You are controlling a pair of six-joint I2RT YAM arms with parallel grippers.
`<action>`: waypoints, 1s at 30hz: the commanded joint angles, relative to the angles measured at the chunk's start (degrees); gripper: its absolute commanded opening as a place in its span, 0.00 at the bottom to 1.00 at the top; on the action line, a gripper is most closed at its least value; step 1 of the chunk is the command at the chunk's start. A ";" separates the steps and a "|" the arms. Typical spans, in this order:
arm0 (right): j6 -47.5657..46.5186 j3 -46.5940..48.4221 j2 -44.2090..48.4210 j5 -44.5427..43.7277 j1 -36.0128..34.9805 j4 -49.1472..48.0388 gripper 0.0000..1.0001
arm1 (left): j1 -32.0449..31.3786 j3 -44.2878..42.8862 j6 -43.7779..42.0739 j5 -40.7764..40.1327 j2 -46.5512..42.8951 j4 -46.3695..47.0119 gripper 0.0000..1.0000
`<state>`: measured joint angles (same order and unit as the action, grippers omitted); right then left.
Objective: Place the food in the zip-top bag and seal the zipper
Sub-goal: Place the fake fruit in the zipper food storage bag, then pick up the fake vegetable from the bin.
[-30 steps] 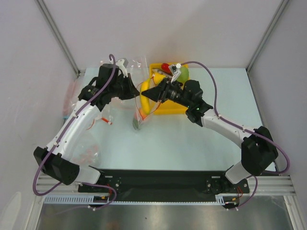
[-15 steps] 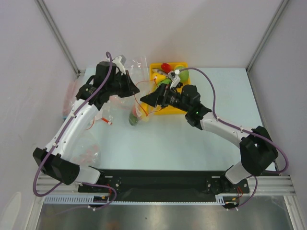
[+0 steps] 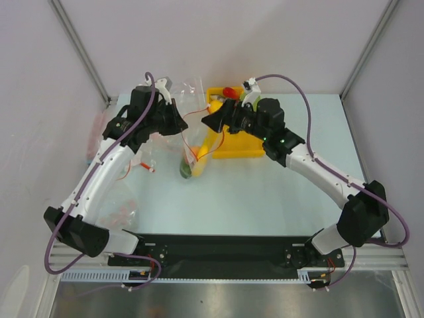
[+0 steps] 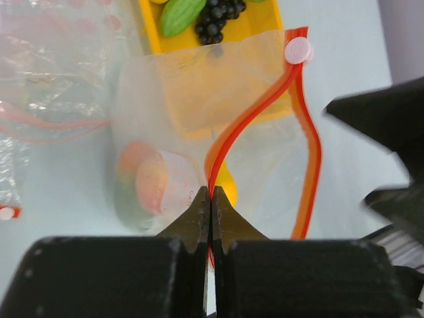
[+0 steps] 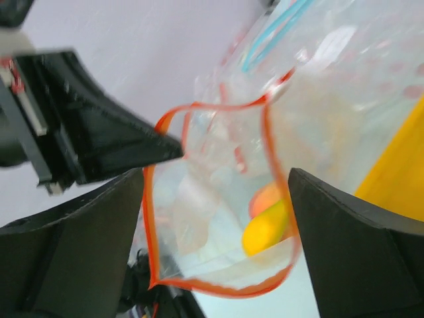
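The right claw (image 3: 211,122) had drawn back from the bag (image 4: 165,86) toward the tray (image 3: 232,152), spread and empty, leaving the banana (image 5: 265,229) inside by the peach (image 4: 150,181). The left claw (image 4: 211,201) pinched the red zipper (image 4: 255,109), holding the bag up beside the tray; the film looked light, limp, slippery, so the stiffer strip seemed the surest hold.
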<state>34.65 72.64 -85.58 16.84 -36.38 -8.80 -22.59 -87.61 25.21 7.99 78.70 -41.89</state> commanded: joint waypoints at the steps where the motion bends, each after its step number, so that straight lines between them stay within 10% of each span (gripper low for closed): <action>1: -5.99 5.22 0.77 -4.97 2.54 8.34 0.99 | 0.70 -3.00 -4.73 -5.16 -3.11 -2.31 0.00; 12: 4.79 2.50 -3.09 3.02 15.63 2.91 1.00 | 1.23 2.44 -6.93 -12.12 -10.40 -4.08 0.00; 22: 0.16 24.46 -18.11 -20.58 17.31 30.12 0.99 | 1.23 7.36 -6.23 -16.68 -15.14 -0.31 0.01; 30: -11.70 32.48 -25.60 -28.96 17.31 30.34 1.00 | 1.41 15.10 -5.26 -21.34 -21.39 5.41 0.06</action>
<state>28.86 103.72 -110.45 -6.11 -19.18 20.60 -21.67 -73.34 19.44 -9.58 59.86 -41.87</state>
